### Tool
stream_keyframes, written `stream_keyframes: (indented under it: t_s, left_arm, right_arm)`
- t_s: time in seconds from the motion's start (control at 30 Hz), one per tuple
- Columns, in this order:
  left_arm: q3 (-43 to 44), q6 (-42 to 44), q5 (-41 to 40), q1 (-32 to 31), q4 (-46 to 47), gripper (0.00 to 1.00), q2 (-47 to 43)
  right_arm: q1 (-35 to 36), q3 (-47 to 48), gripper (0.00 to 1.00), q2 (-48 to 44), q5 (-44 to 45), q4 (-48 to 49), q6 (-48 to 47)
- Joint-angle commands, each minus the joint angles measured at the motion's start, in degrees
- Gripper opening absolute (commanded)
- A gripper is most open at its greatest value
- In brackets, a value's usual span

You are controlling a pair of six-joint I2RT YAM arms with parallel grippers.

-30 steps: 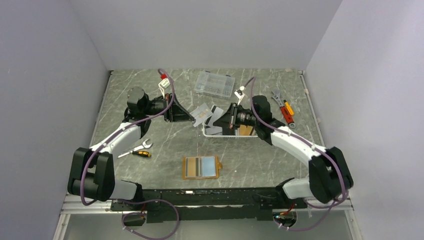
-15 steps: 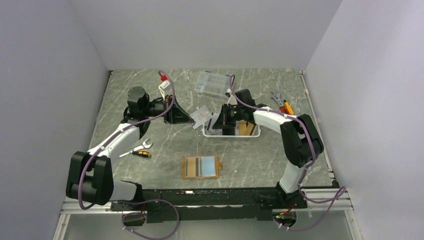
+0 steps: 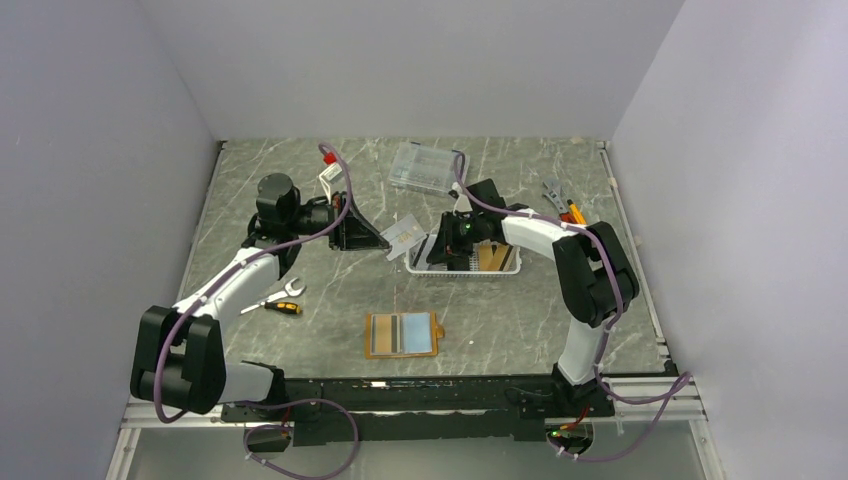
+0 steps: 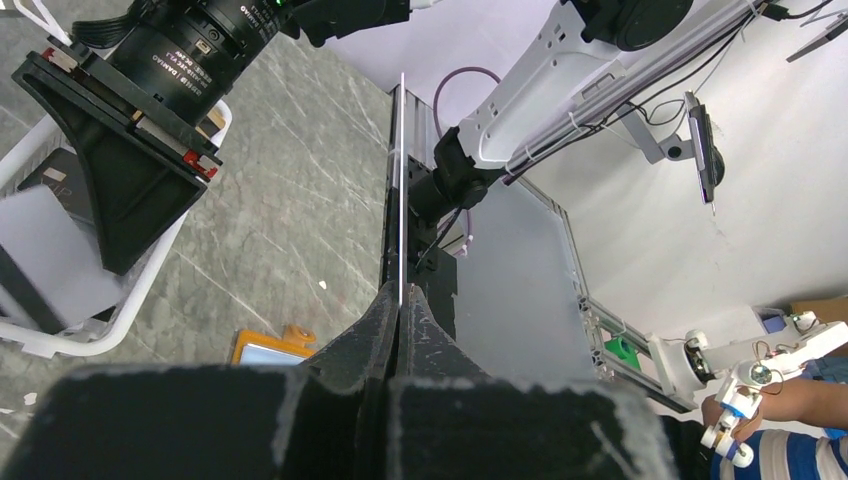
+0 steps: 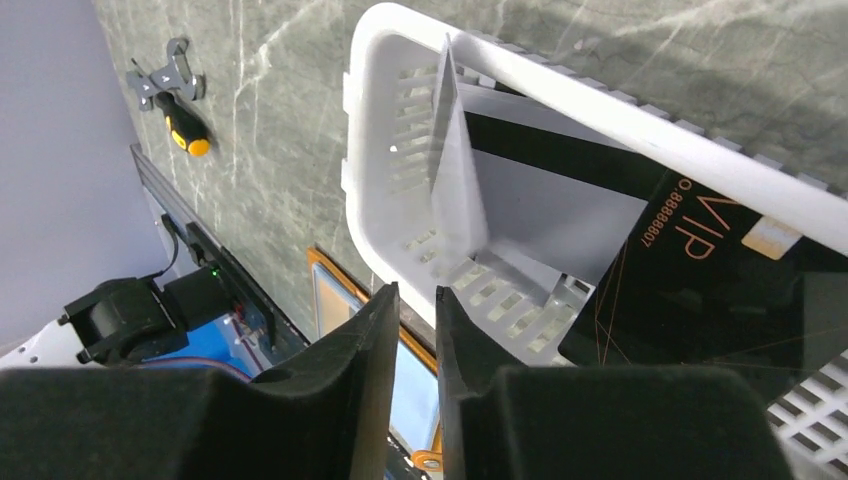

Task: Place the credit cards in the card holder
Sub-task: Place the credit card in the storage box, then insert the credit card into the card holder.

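Observation:
My left gripper (image 3: 388, 242) is shut on a grey-white credit card (image 3: 402, 231), held in the air left of the white basket (image 3: 500, 271). In the left wrist view the card (image 4: 401, 180) shows edge-on as a thin line rising from the pinched fingertips (image 4: 388, 305). My right gripper (image 3: 437, 258) hangs over the basket's left end, jaws slightly open and empty (image 5: 417, 295). Inside the basket (image 5: 620, 110) lie a black VIP card (image 5: 700, 270) and grey cards (image 5: 540, 215), one standing on edge (image 5: 455, 170). The orange card holder (image 3: 402, 334) lies open near the front.
A clear compartment box (image 3: 428, 167) sits at the back. A wrench and a yellow-handled screwdriver (image 3: 272, 300) lie at the left, more tools (image 3: 567, 212) at the right. The card holder's edge (image 5: 335, 300) shows below the right fingers.
The right arm has folded in and turned its gripper down over the basket, and its jaws have parted a little. The left gripper keeps its card and has barely shifted.

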Motion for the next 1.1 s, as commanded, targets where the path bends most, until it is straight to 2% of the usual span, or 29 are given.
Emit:
stream_keyframes:
  t_s: [0.0,0.27,0.47,0.6,0.73,0.9,1.07]
  left_arm:
    - [2.21,1.45,1.43,-0.26,0.47,0.0,-2.22]
    - [2.12,0.34,1.6,-0.24,1.9,0.0,-2.35]
    - [2.01,-0.87,1.61,-0.2,3.33,0.0,-2.35]
    - [1.61,-3.34,1.0,0.36,5.61,0.0,-2.12]
    - [-0.81,-13.05,-0.39,2.1,16.9,0.0,-1.21]
    - [-2.2,-20.65,-1.39,3.15,25.76,0.0,-0.22]
    - [-4.15,-23.54,-2.58,3.15,30.0,0.0,-1.01]
  right_arm:
    - [-0.21,1.89,0.26,-0.36,1.92,-2.65,-1.48]
    - [-0.05,3.58,0.44,-3.94,4.8,-6.4,-3.42]
    - [0.01,0.71,0.52,-14.5,5.78,-5.75,-3.78]
    - [0.77,-5.75,0.64,-25.68,0.42,2.53,-1.91]
    - [4.43,-12.51,0.72,-34.06,-4.24,13.62,-0.72]
    - [8.04,-18.41,0.74,-37.17,-6.46,29.49,4.76]
    - [11.14,-17.49,0.74,-35.42,-1.75,37.58,7.67]
